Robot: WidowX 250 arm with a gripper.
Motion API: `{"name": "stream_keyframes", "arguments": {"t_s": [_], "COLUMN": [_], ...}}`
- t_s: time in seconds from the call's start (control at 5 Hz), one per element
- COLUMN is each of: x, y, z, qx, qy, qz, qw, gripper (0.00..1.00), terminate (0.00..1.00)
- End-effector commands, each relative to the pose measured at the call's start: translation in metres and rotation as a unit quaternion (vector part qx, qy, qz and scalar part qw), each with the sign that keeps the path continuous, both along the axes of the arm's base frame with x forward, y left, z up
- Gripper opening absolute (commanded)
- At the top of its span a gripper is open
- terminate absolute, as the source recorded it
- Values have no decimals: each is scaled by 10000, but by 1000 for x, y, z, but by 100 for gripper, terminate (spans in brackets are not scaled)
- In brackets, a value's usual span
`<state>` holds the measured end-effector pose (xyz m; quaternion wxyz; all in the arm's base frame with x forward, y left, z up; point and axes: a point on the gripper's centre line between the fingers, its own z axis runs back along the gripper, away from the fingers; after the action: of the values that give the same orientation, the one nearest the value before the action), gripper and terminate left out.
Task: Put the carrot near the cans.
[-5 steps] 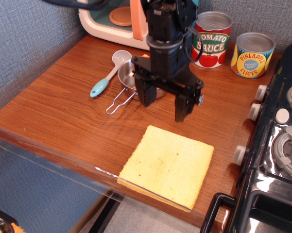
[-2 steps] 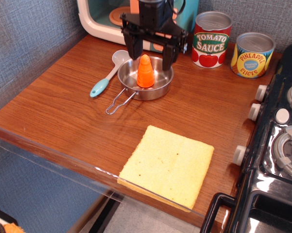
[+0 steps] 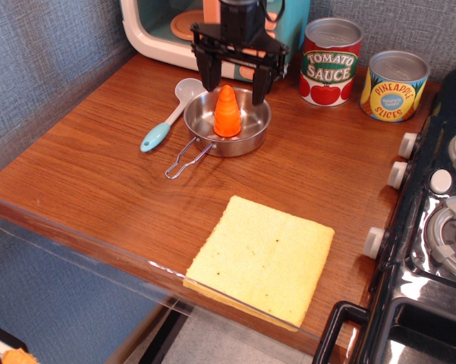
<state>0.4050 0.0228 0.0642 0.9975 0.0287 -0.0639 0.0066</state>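
The orange ridged carrot (image 3: pixel 227 112) stands upright inside a small steel pan (image 3: pixel 246 139) at the back middle of the wooden table. My gripper (image 3: pixel 234 85) hangs just behind and above the carrot, open, its two black fingers (image 3: pixel 209 73) spread wider than the carrot and not touching it. The red-and-white Tomato Sauce can (image 3: pixel 331 62) and the shorter yellow-and-blue Pineapple Slices can (image 3: pixel 394 86) stand to the right at the back, apart from the pan.
A white spoon with a blue handle (image 3: pixel 169 116) lies left of the pan. A yellow sponge cloth (image 3: pixel 262 258) lies at the front. A toy microwave (image 3: pixel 174 30) stands at the back left. A black toy stove (image 3: pixel 440 220) borders the right edge.
My gripper has moved back from in front of the pan to behind it, uncovering the carrot. In the last half second it shifted only slightly. The carrot has not moved.
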Motion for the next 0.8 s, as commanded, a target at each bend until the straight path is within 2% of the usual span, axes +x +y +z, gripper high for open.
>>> {"name": "stream_keyframes", "arguments": {"t_s": [0.0, 0.2, 0.4, 0.6], "x": [13, 14, 12, 9], "y": [2, 1, 3, -1], "z": [-7, -12, -10, 3], "qx": [49, 52, 33, 8], "qy": [76, 128, 93, -53], "qz": [85, 111, 134, 57], "qw": [9999, 9998, 9999, 10000], "gripper": [100, 100, 0, 0], "terminate": [0, 0, 0, 0]}}
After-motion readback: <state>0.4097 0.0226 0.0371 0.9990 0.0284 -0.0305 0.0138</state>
